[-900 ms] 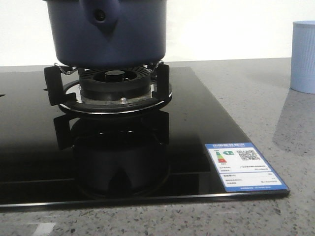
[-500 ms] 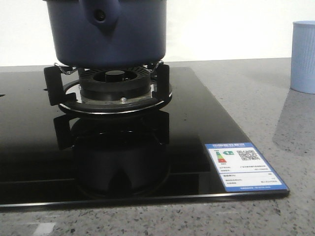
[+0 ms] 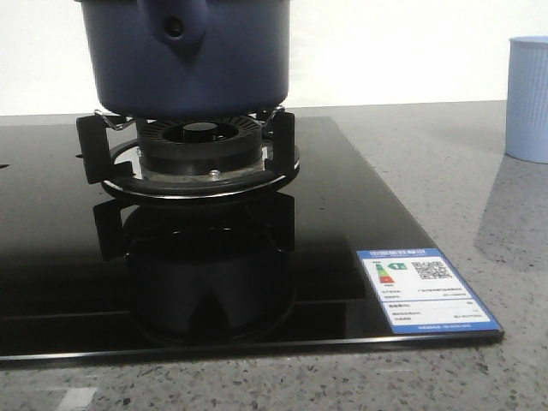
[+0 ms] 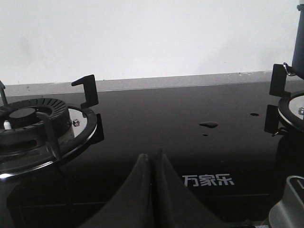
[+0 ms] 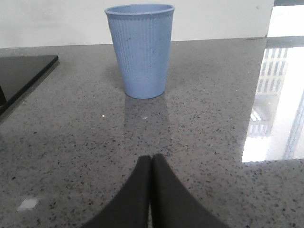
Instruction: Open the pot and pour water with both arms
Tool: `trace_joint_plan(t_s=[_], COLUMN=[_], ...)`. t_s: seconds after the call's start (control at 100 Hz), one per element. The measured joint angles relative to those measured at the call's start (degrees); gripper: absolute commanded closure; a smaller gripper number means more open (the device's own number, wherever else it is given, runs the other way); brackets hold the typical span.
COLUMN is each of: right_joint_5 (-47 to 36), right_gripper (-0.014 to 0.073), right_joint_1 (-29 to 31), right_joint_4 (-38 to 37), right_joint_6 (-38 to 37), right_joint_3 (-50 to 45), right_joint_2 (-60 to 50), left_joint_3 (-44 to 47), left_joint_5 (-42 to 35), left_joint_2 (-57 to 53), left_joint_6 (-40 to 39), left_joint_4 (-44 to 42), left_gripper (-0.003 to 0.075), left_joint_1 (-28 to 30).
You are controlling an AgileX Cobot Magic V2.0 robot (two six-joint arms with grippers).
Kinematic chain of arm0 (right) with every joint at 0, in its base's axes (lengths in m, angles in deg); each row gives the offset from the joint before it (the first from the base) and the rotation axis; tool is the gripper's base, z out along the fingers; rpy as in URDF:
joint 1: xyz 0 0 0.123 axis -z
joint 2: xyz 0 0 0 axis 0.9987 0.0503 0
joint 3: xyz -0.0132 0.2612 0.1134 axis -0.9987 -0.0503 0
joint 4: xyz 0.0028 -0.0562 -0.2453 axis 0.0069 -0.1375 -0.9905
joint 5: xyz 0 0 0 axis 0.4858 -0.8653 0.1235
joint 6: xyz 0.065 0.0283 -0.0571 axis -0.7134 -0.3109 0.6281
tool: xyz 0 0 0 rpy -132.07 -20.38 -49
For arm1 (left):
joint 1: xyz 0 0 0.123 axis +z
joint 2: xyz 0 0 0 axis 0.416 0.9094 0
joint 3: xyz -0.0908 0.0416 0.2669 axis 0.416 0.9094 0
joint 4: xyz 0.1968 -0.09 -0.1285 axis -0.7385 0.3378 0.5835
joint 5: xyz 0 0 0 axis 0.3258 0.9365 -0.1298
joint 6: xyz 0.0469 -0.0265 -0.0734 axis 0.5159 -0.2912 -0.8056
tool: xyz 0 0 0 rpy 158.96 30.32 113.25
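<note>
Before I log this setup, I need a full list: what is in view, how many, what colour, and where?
Dark navy-blue round metal pot: one, on the right burner's black supports.
Black glass cooktop: one, on the grey speckled counter.
Gas burners: two, black; right burner under the pot, left burner bare.
Pale blue ribbed cup: one, upright on the counter, right of the cooktop.
Blue-and-white energy label: one, cooktop's near right corner.
Left gripper: black, shut, over the cooktop.
Right gripper: black, shut, facing the cup.

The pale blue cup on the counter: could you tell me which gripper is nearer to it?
Right. The right gripper, jaws shut, faces the cup across bare counter. The left gripper, also shut, is over the black hob, between its burners, with no cup in its view.
</note>
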Motion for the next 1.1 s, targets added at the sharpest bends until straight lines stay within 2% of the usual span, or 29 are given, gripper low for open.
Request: trace_joint_plan(t_s=[0.31,0.49,0.69,0.88,0.96,1.1], right_joint_5=[-1.37,-5.38,-8.36,-8.52,-8.52,-5.62], right_gripper=[0.0643,0.0643,0.0643,0.0643,0.0643,0.0643], right_joint_1=[0.00,0.00,0.00,0.00,0.00,0.00], right_joint_4=[0.43,5.55,11.65,24.44,26.41,27.20], right_joint_6=[0.00,0.00,0.00,0.00,0.00,0.00], right_joint_3=[0.00,0.00,0.00,0.00,0.00,0.91], right_joint_2=[0.00,0.00,0.00,0.00,0.00,0.00], left_joint_3=[0.00,0.00,0.00,0.00,0.00,-1.45], left_joint_5=[0.00,-2.50,-5.19,-5.78,-6.11,-3.91], left_joint_2=[0.00,0.00,0.00,0.00,0.00,0.00], left_joint_6=[0.00,0.00,0.00,0.00,-0.04,-0.04], left_joint_4=[0.00,2.08,11.99,26.46,31.90,33.84], left_gripper=[0.0741,0.0741,0.0741,0.0741,0.0741,0.0741], left_joint_1=[0.00,0.00,0.00,0.00,0.00,0.00])
